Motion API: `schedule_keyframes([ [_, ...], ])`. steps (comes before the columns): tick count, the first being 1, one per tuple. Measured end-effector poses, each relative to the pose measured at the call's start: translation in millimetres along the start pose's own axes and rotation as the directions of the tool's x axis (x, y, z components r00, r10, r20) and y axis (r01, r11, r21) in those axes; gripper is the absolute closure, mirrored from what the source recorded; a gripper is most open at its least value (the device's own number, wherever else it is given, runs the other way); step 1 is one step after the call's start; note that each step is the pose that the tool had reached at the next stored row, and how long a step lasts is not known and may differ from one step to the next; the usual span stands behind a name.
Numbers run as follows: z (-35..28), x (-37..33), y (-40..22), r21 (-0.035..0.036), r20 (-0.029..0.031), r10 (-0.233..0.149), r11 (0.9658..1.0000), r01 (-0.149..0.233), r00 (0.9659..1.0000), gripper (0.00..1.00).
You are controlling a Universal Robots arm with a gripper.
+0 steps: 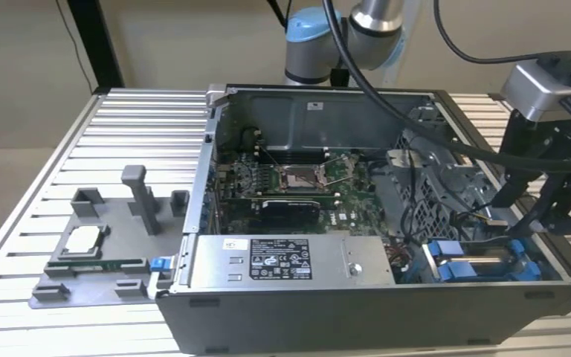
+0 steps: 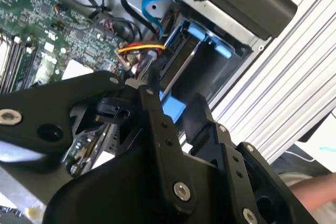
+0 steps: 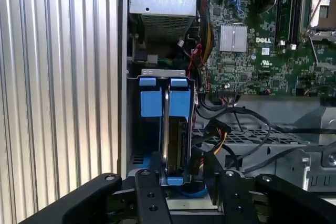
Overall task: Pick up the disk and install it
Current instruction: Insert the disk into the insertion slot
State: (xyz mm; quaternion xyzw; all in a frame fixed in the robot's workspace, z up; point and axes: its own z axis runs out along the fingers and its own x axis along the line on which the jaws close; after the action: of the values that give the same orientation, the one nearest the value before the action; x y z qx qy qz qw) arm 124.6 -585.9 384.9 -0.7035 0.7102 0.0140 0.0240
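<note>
The disk (image 3: 167, 124) stands on edge in its blue carrier in the corner bay of the computer case (image 1: 365, 316), just inside the outer wall, with cables (image 3: 220, 129) crowding its other side. The end effector (image 3: 184, 182) straddles its near end, fingers spread, gripping nothing.

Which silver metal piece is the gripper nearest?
The disk in its blue carrier, on edge in the case's corner bay by the gripper; not the power-supply box or tray chip.

The disk (image 3: 166, 124) stands on edge in the computer (image 3: 294, 111), next to the green board (image 3: 262, 40). The black gripper (image 3: 184, 182) is at its end.
</note>
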Motion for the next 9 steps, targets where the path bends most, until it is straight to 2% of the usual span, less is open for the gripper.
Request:
schedule_keyframes([
  [5,7.6,-7.0,0.3,0.0027,0.0005,0.007,1.0000,-0.007,1.0000,0.00],
  [9,11.3,-11.4,0.4,0.0046,0.0004,0.016,0.9999,-0.016,0.9999,0.00],
])
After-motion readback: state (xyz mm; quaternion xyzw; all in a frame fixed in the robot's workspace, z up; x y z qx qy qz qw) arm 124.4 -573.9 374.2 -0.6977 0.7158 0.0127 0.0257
